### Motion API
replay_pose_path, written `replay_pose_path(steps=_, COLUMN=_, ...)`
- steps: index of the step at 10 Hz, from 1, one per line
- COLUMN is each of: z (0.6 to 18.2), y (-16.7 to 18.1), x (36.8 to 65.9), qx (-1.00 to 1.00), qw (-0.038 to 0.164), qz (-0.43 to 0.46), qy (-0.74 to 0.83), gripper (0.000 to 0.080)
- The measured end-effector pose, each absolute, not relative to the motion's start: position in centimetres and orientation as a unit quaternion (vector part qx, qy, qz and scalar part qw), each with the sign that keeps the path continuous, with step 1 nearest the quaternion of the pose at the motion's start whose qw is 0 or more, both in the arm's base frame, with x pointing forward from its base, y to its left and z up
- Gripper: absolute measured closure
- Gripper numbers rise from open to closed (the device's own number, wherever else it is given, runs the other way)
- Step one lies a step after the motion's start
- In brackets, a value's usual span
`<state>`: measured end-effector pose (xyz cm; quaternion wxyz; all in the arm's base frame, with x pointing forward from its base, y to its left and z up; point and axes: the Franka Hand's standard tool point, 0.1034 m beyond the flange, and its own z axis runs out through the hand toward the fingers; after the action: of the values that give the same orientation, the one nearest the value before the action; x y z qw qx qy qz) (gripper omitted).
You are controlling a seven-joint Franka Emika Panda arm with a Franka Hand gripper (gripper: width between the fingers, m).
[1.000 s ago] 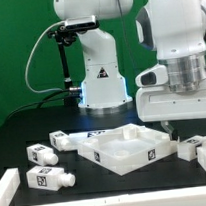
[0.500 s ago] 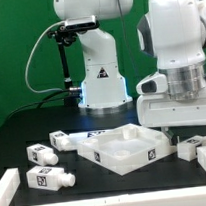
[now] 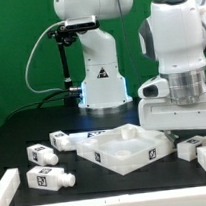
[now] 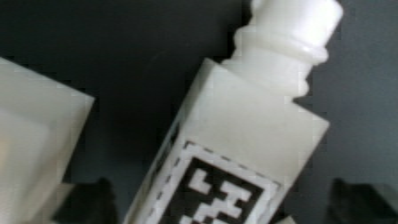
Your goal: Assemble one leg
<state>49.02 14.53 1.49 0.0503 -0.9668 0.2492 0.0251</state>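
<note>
Exterior view, what changed: the arm [image 3: 177, 45] has come down a bit since a second ago, so its rounded top now fits in frame and the gripper [image 3: 176, 133] sits closer to the table [image 3: 18, 133]. The loose parts haven't budged.
Leg [image 3: 192, 147]: lying on the table just beside the panel [image 3: 123, 150], at the exterior view's right, right under the gripper.
Gripper: in the wrist view the dark fingers [image 4: 89, 195] stand either side of the leg [image 4: 240, 120] with a gap, so spread apart and pinching nothing.
Shapes: the leg is a blocky white plastic body with a matte look, necking down to a rounded stub at one end. A black-and-white square tag [image 4: 217, 190] sits on its flat face. The panel is flat, square and white with raised rims.
Other legs [image 3: 40, 153]: same stubby look, over at the exterior view's left.
Hard to see: the fingertips are blurry and cut off in the wrist view, and the tag is cropped too. From outside, the leg and the gripper's own body hide most of the fingers.
</note>
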Motion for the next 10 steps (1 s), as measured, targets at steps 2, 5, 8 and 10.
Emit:
replay_pose_path(steps=2, z=1.5, y=14.5, x=49.0, qx=-0.967, qw=0.05, qz=0.025, qy=0.249, gripper=0.038)
replay_pose_path(steps=5, z=1.6, y=14.5, x=49.0, qx=-0.967, qw=0.051, qz=0.025, qy=0.249, gripper=0.0515)
replay_pose_path(steps=8, z=3.9, y=16.3, x=47.0, qx=-0.969, qw=0.052, qz=0.026, qy=0.24, gripper=0.0515)
replay_pose_path(steps=10, z=5.8, y=18.3, x=45.4, qx=-0.974, qw=0.049, qz=0.018, qy=0.219, gripper=0.0515)
